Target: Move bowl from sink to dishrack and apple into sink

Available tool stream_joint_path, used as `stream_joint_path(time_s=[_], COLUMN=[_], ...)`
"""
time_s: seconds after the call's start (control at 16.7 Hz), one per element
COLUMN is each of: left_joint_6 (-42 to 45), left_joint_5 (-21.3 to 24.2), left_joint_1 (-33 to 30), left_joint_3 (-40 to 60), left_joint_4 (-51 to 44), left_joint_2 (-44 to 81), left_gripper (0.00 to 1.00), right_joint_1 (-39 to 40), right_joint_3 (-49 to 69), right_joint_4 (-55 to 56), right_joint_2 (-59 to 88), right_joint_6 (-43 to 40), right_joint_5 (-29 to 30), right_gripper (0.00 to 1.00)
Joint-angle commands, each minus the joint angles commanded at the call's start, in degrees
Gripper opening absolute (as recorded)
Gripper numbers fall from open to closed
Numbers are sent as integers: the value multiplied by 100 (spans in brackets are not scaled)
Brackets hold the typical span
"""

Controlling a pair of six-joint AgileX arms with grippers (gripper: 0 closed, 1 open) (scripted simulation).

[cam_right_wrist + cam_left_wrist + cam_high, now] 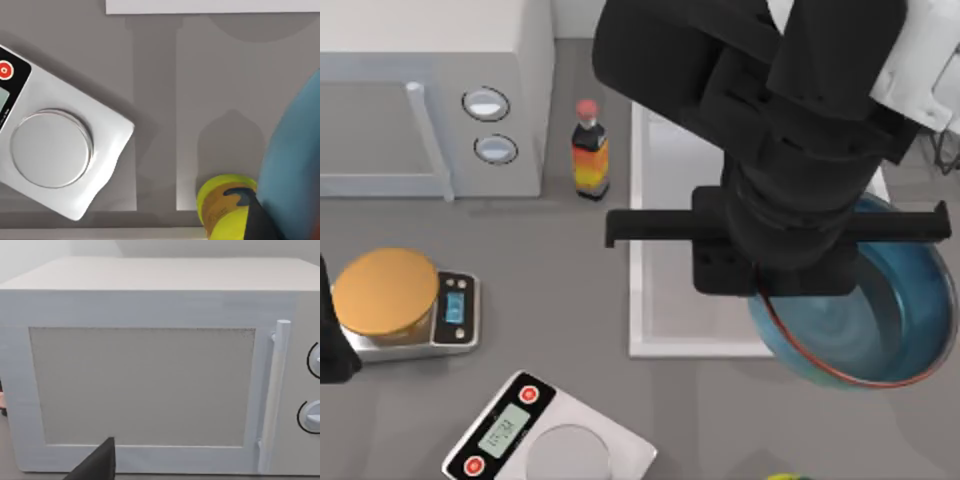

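Your right gripper [775, 262] sits over the sink [655, 200], hiding part of the bowl [865, 320]; I can't tell its grip. Left arm [332, 340] parked, cut off at left edge.

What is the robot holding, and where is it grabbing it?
The right hand looks like it holds the blue bowl by its rim, lifted over the sink edge.

My right arm [790, 150] hangs high, its tool seemingly gripping something.
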Motion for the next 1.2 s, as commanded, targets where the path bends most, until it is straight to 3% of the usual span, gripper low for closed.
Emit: stream_joint_path(time_s=[0.3, 0.54, 1.2], left_joint_6=[0, 0, 0], left_joint_5=[0, 0, 0], left_joint_1=[0, 0, 0], left_joint_3=[0, 0, 0], left_joint_4=[0, 0, 0], left_joint_2=[0, 0, 0], left_gripper=[100, 100, 100], right_joint_1=[-170, -1047, -6151], right_joint_3=[-77, -538, -2438], right_joint_4=[196, 1294, 7186], right_joint_2=[-111, -687, -2392], right_joint_6=[-165, -971, -4476], right_joint_5=[-123, -698, -2848], right_gripper=[0, 0, 0])
